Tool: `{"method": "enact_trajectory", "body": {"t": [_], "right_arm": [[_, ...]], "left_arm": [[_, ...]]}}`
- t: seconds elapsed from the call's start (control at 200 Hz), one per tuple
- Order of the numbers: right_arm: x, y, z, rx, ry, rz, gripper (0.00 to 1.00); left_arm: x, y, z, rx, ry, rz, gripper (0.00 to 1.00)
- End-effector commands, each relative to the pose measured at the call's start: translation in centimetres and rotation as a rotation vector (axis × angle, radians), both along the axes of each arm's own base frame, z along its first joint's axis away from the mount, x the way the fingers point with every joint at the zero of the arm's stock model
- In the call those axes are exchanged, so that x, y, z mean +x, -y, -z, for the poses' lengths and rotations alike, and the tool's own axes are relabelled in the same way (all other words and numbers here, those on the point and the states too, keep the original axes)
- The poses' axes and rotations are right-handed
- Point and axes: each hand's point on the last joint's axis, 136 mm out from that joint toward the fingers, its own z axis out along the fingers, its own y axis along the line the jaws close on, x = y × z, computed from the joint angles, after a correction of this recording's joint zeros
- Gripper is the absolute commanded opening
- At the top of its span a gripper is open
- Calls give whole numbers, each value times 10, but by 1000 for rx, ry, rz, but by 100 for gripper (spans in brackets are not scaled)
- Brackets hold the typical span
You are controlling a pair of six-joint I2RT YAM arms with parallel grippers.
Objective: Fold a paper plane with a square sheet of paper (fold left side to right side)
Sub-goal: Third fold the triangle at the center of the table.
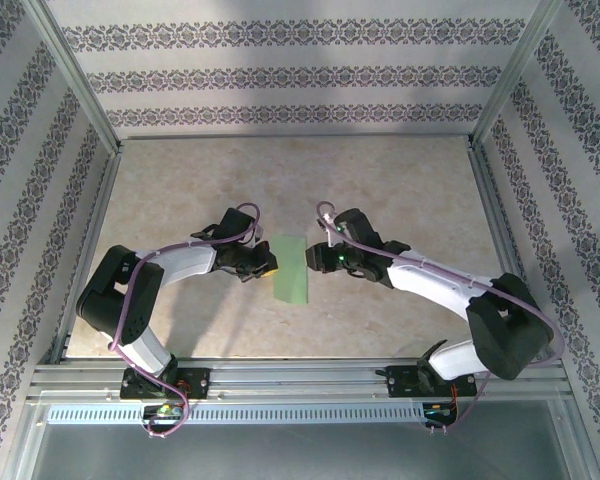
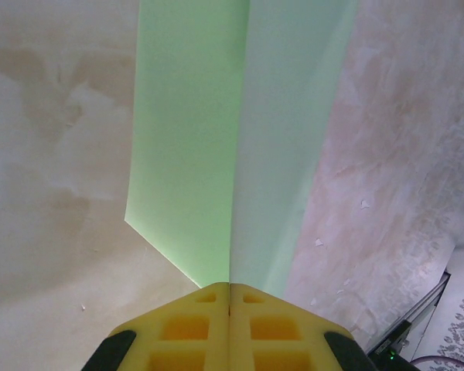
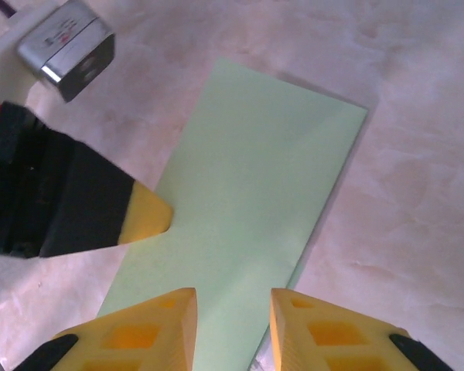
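Square sheet of paper (image 1: 292, 268): folded in half, flat at centre of table (image 1: 400, 200). Left gripper (image 3: 156, 216): jaws closed, tip on left edge, seemingly setting the crease. Right gripper (image 3: 232, 303): jaws parted, empty, above paper.

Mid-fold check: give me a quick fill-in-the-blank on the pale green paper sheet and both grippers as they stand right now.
1. The thin pale green paper sheet lies on the beige table, its outline a narrow ___.
2. The left gripper has its yellow fingers ___.
3. The right gripper has its fingers ___.
4. Seen from above, the paper lies ___ the two grippers.
Missing words: rectangle; shut; open; between.
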Motion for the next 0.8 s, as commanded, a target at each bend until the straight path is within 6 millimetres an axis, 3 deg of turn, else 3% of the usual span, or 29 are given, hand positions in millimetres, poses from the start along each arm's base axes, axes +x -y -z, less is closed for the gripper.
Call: {"method": "enact_trajectory", "body": {"t": [0.0,0.16,0.305,0.615,0.794], "right_arm": [[-30,3,-2,-140,248,-133,45],[-66,-16,3,-221,393,-299,56],[-84,-30,15,-284,437,-373,63],[-95,-56,39,-416,478,-455,69],[-91,-71,47,-457,485,-470,70]], "left_arm": [[-8,6,-7,-45,-32,-36,0],[-8,7,-6,-52,-41,-45,0],[-8,11,-6,-69,-45,-47,0],[-8,10,-5,-64,-49,-45,0],[-10,11,-4,-66,-56,-41,0]]}}
